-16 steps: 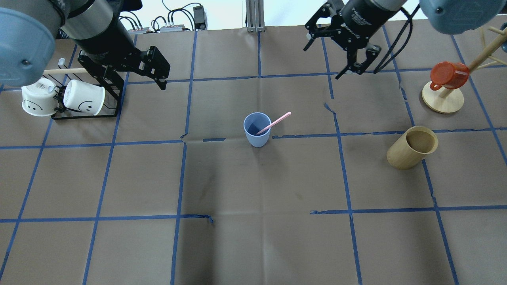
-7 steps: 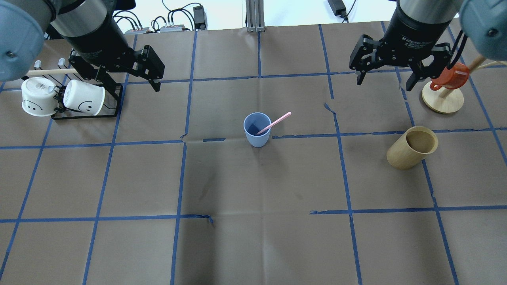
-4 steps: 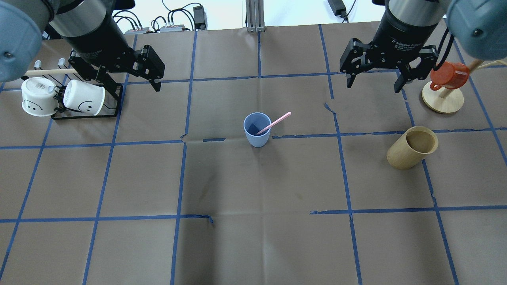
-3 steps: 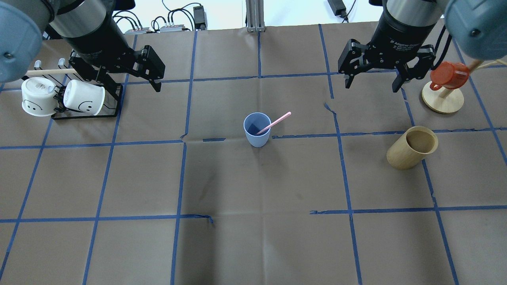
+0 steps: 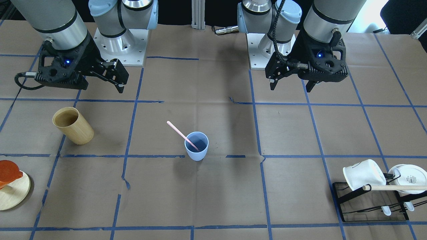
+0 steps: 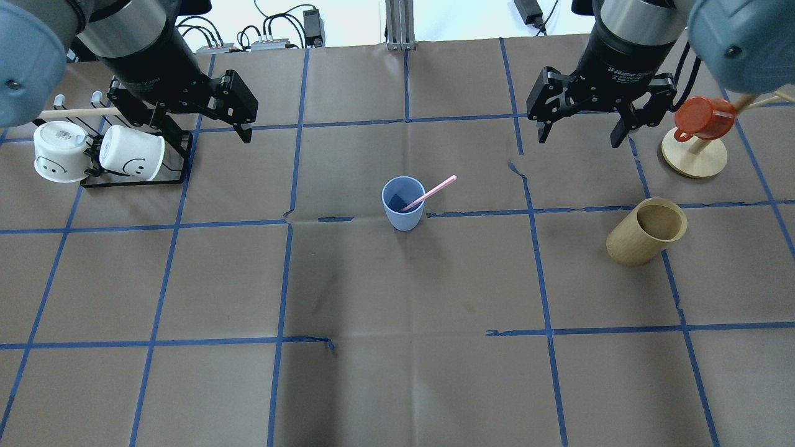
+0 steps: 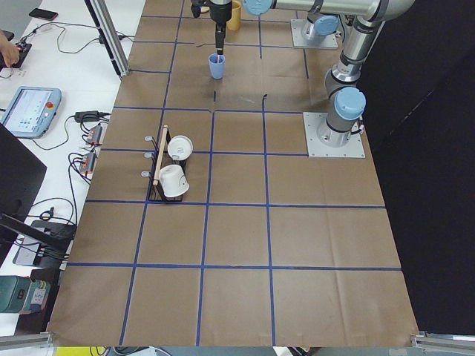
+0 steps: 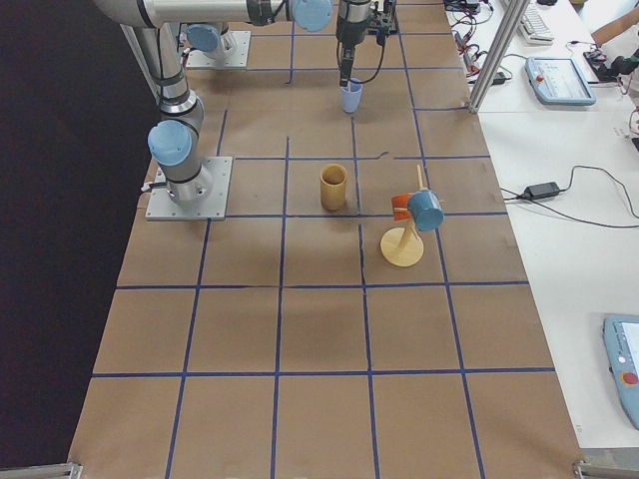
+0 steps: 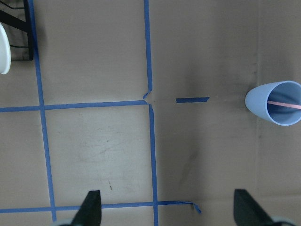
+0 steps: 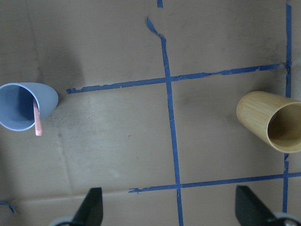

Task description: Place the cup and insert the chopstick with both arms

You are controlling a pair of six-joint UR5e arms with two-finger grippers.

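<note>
A robotics lab is suggested: brown paper (image 6: pixel 397 385) gridded with blue tape (image 6: pixel 155 341) is spread beneath the left gripper (image 5: pixel 290 88) and right gripper (image 6: pixel 578 139); a power adapter (image 6: pixel 310 18) and a teach pendant (image 7: pixel 31 111) are seen beyond them.

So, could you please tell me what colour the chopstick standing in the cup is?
Pink. The chopstick leans in the light blue cup, clearest in the overhead exterior view.

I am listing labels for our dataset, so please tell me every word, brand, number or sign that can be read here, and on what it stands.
"2F Adaptive Gripper" (last letters faint): on the body of the right gripper.
Smiley faces, no words: drawn on the two white cups.
Print on the left gripper and the sticker on one cup's base: too small to read.
</note>
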